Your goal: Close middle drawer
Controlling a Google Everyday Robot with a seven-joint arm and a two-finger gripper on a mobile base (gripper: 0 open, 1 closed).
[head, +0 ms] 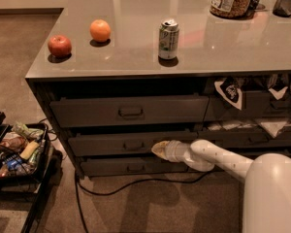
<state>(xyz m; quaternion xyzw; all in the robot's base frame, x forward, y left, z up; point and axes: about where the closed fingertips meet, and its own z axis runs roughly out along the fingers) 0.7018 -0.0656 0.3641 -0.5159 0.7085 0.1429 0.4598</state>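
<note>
Camera view:
- middle drawer (pixel 102 144): front looks nearly flush, so probably last bit of travel left.
- Landmark is pull handle (pixel 134 145).
- gripper (pixel 160 149): just right of handle, against drawer front.
- Claw spread: closed.
- Push straight inward, contact close to handle so front doesn't skew; stop when flush.
- cable (pixel 136 183): on floor below handle, likely no obstruction.

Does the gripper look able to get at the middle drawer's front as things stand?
Likely yes. The gripper sits right at the front of the middle drawer, just right of its pull handle, and nothing stands between them.
</note>
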